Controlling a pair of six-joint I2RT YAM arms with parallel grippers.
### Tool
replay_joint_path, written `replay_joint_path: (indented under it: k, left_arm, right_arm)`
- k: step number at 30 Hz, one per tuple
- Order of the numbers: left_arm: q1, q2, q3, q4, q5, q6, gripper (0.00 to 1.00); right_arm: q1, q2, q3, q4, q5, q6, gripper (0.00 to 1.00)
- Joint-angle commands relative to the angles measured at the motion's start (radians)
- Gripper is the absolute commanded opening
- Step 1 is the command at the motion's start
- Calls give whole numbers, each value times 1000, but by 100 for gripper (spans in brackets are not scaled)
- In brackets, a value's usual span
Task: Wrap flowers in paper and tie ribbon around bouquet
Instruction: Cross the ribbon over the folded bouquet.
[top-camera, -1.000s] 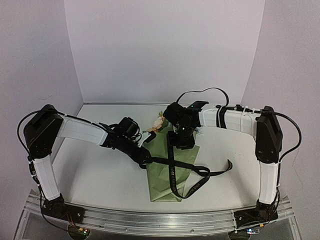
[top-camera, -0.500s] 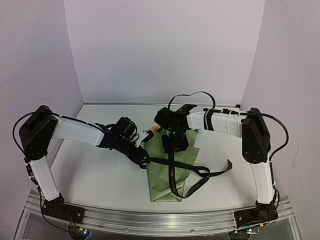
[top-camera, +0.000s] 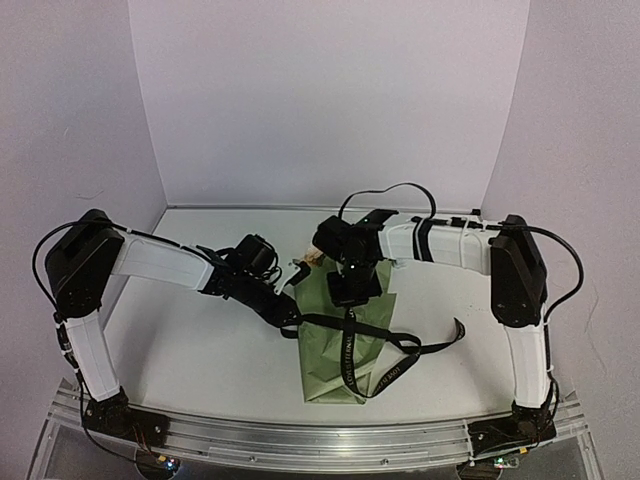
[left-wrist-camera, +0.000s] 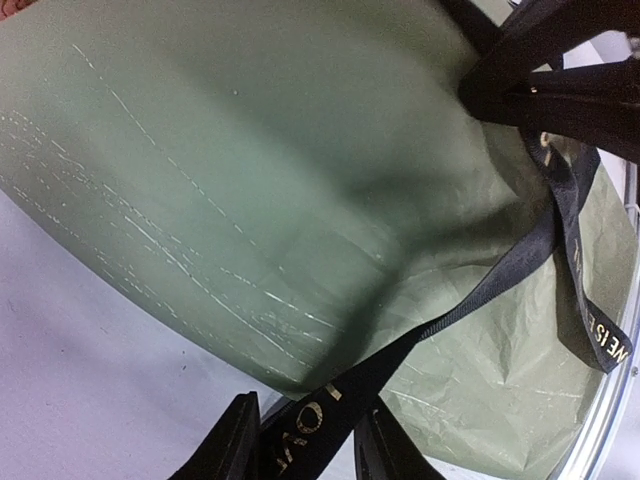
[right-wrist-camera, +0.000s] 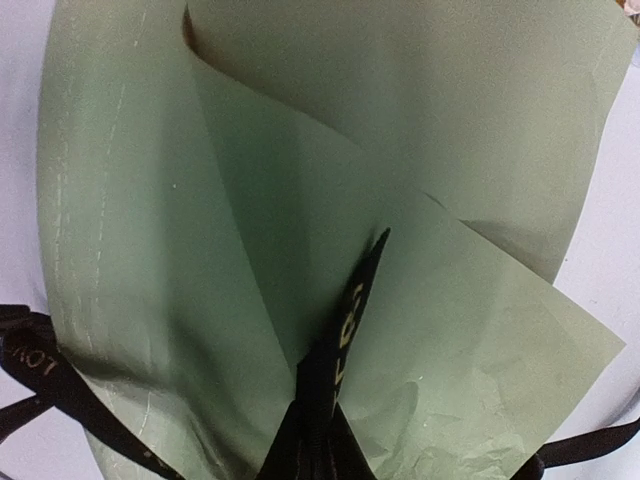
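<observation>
On white table (top-camera: 190, 350) ringed by lilac walls (top-camera: 320, 100), pinches the ribbon (top-camera: 346, 352) tight in the right gripper (right-wrist-camera: 310, 440), low over the far half of the green paper (top-camera: 325, 368). Passes the same ribbon between the fingers of the left gripper (left-wrist-camera: 305, 445) at the paper's left edge (clamped or merely threaded, cannot tell). Trails black loops across the paper toward the near right. Shows cream flowers (top-camera: 314, 258) at the far end, just left of the right gripper.

sage-green paper (right-wrist-camera: 150, 250); black gold-lettered ribbon (left-wrist-camera: 320, 420)
</observation>
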Motion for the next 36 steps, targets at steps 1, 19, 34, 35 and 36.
replay_joint_path:
  k: [1,19,34,35,36]
  left_arm:
    - [-2,9,42,-12,30,2,32]
    - [-2,-6,32,-2,33,2,11]
    - [-7,-10,71,21,96,13,5]
    - [-7,-7,75,22,96,13,5]
    - [-7,-4,78,23,96,11,5]
  right_arm:
    - [2,-121,6,7,-43,-20,7]
    - [-38,-128,-2,7,-203,48,10]
    - [-239,-278,43,-4,-488,53,0]
    - [-250,-281,56,-7,-514,57,0]
    - [-259,-281,67,-9,-546,60,0]
